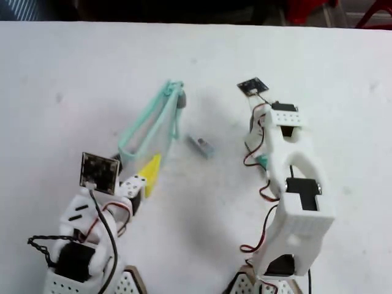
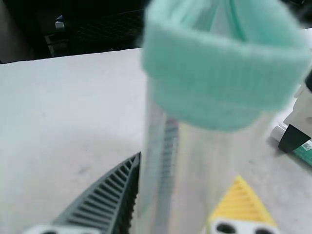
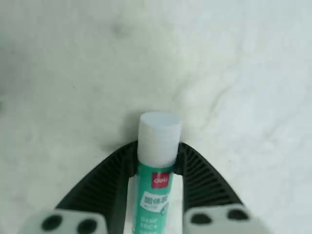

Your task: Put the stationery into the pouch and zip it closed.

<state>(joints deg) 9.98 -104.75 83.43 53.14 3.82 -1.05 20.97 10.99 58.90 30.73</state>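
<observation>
The pouch (image 1: 150, 125) is clear with teal trim and lies left of the table's middle. My left gripper (image 1: 144, 177) is shut on its near end. In the left wrist view, the teal edge of the pouch (image 2: 219, 73) stands up between a grey finger (image 2: 114, 195) and a yellow finger (image 2: 239, 197). My right gripper (image 3: 156, 153) is shut on a glue stick (image 3: 157, 146) with a green body and white cap, held just over the table. My right arm (image 1: 288, 159) stands right of the pouch. A small grey stationery item (image 1: 201, 145) lies between pouch and right arm.
The white table (image 1: 73, 73) runs wide to the back and to both sides. A dark edge (image 1: 184, 9) bounds the far side. The glue stick's cap (image 2: 279, 131) shows beyond the pouch in the left wrist view.
</observation>
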